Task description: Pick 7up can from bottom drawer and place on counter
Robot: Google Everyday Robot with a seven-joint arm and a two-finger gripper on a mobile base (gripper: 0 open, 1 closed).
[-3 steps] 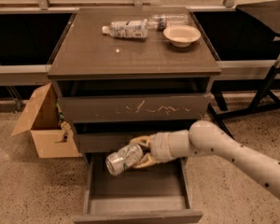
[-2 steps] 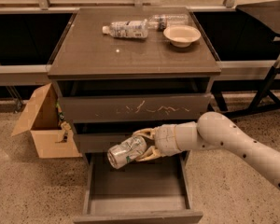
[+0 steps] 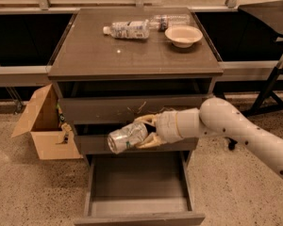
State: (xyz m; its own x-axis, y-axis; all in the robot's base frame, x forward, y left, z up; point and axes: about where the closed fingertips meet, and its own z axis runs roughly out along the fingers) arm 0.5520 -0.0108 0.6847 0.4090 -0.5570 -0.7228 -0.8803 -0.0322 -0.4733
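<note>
My gripper (image 3: 142,130) is shut on the 7up can (image 3: 127,137), a silvery dented can held on its side. It hangs in front of the middle drawer front, above the open bottom drawer (image 3: 139,206), whose tray is bare. The arm reaches in from the right. The counter (image 3: 132,55) is the dark glossy top of the cabinet, well above the can.
Two clear plastic bottles (image 3: 126,29) and a pale bowl (image 3: 183,36) lie at the back of the counter. A scratched drawer front (image 3: 132,108) sits under the counter. An open cardboard box (image 3: 42,124) stands on the floor at left. A black stand (image 3: 269,91) is at right.
The gripper has lifted the can upward and a little to the right, from just above the bottom drawer to the level of the middle drawer front.
</note>
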